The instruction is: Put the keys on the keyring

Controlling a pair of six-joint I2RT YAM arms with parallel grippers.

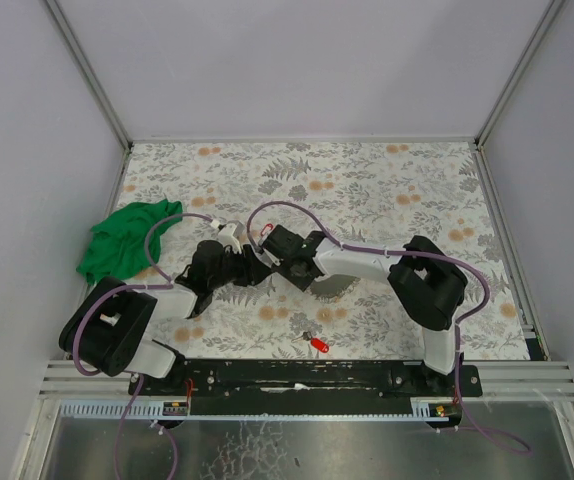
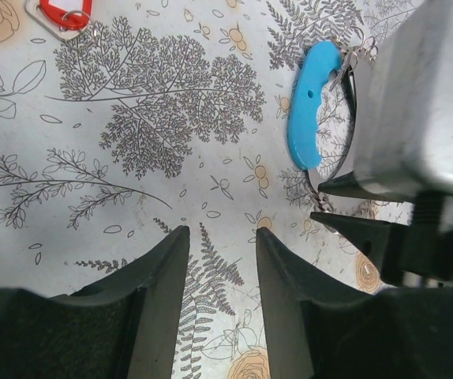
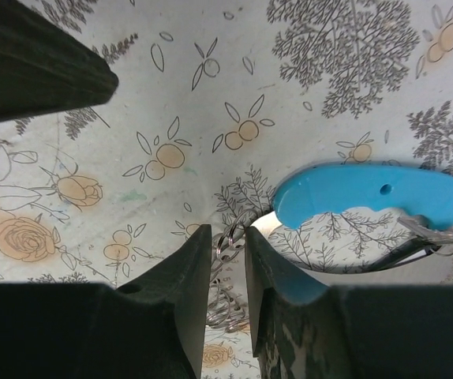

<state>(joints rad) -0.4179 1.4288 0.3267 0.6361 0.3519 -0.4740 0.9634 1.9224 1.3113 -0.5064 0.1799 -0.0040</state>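
In the right wrist view the keyring's light-blue arc (image 3: 368,193) lies on the floral table, and its thin dark wire curves off to the right. My right gripper (image 3: 228,237) is partly open at a cluster of small metal rings (image 3: 230,304) strung on that loop. The left wrist view shows the same blue arc (image 2: 309,106) at the upper right, with the right gripper's fingertips (image 2: 345,186) beside it. Next to it my left gripper (image 2: 220,237) stands open over bare table. One key with a red tag (image 2: 65,12) lies beyond it, and another red-tagged key (image 1: 316,344) lies near the front edge.
A green cloth (image 1: 127,240) is bunched at the table's left side. Both arms meet at the middle of the floral table (image 1: 387,190), and purple cables (image 1: 297,208) loop above them. White walls enclose the table on three sides.
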